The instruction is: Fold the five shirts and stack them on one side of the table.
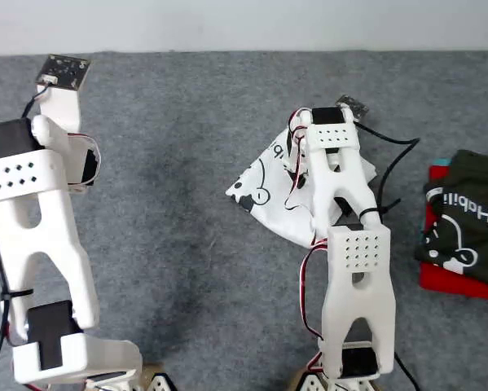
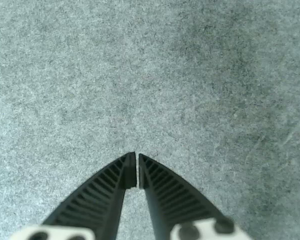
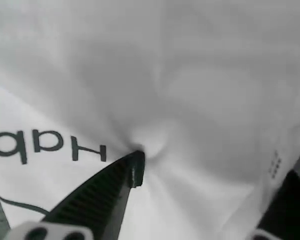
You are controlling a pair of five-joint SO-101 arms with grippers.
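**A:** What does everything rest on?

**B:** A table [image 1: 186, 244] covered in grey, carpet-like felt. A pale wall [image 1: 227, 24] runs along its far edge.

**A:** And the arms?

**B:** Two, both white. The left arm [image 1: 40, 228] stands along the left edge. The right arm [image 1: 358, 244] rises from the near edge, right of the middle, and leans over the white shirt [image 1: 264, 183].

**A:** How many shirts?

**B:** Three that I can count. The white shirt lies crumpled right of centre, in the far half. At the right edge a folded dark shirt [image 1: 472, 183] sits on a red shirt [image 1: 451, 281]. A sliver of teal cloth [image 1: 441, 161] peeks out at the far end of that pile. I cannot tell whether it is a shirt.

**A:** Any writing?

**B:** The dark shirt has white lettering and a cartoon figure. The white one has black lettering and a black cartoon drawing.

**A:** The jaws?

**B:** The left gripper [image 2: 137, 172] hangs over bare felt with its jaws pressed together. The right gripper [image 3: 212, 167] has its jaws spread wide. One finger [image 3: 124, 180] is dug into the white shirt, and the cloth puckers around its tip.
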